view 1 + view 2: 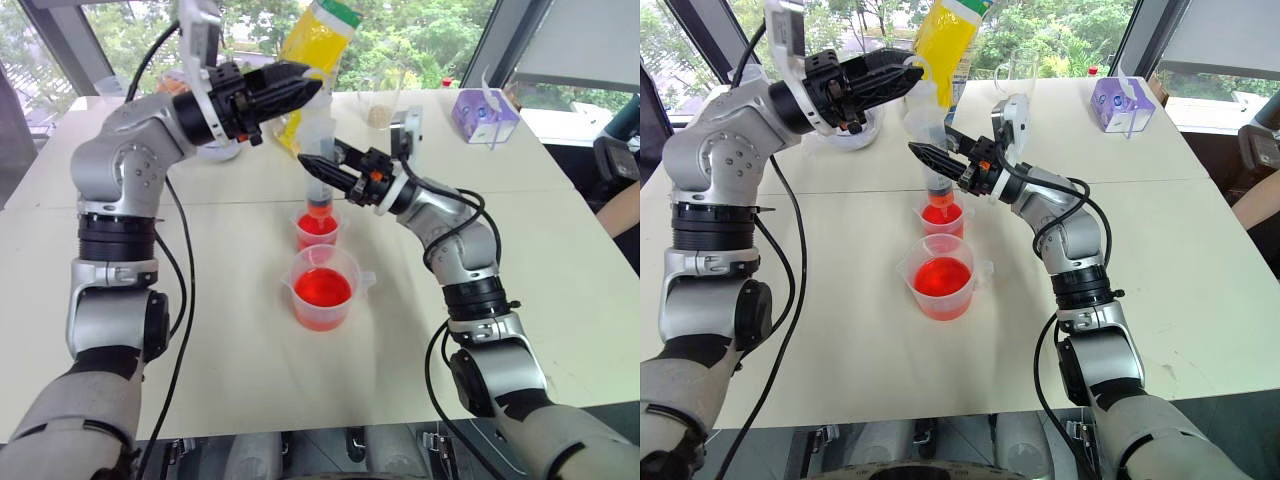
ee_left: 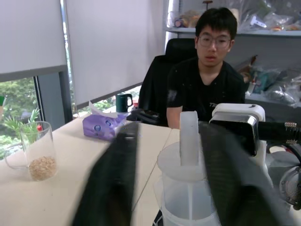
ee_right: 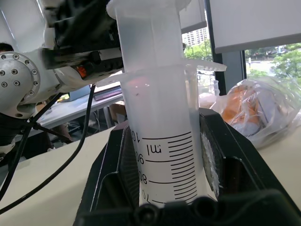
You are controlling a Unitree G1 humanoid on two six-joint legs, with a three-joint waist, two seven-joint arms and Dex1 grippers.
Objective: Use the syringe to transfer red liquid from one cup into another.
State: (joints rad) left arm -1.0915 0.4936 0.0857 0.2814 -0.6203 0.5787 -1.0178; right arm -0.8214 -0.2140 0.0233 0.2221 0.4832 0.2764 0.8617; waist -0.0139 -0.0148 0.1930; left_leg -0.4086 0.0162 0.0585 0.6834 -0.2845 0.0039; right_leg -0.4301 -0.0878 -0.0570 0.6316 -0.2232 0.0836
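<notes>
I have the right end effector [image 1: 322, 168] clamped on the barrel of the syringe [image 1: 319, 190], holding it upright with its orange-red tip down inside the small cup [image 1: 318, 231], which sits directly beneath that end effector on the surface [image 1: 230, 380]. The cup already holds some red liquid [image 1: 317, 224]. The beaker [image 1: 323, 287], still well filled with red, stands just on my side of the small cup, below and nearer than the right end effector.

My left end effector [image 1: 300, 92] is up at the plunger [image 2: 188, 138], above and slightly to the left of the right one. From the left wrist camera the two fingers [image 2: 115, 181] flank the plunger stem with a visible gap on each side, so I read them as partly apart and not yet gripping; how firmly they touch I cannot tell.

As I judge it, the step in hand is working the plunger to draw red liquid up out of the small cup. To do it well I would keep the right end effector dead still so the tip stays inside the rim, close the left fingers squarely on the plunger, and pull straight up along the barrel's axis, slowly. A sideways push could tilt the syringe and tip the light cup or splash red over the surface
</notes>
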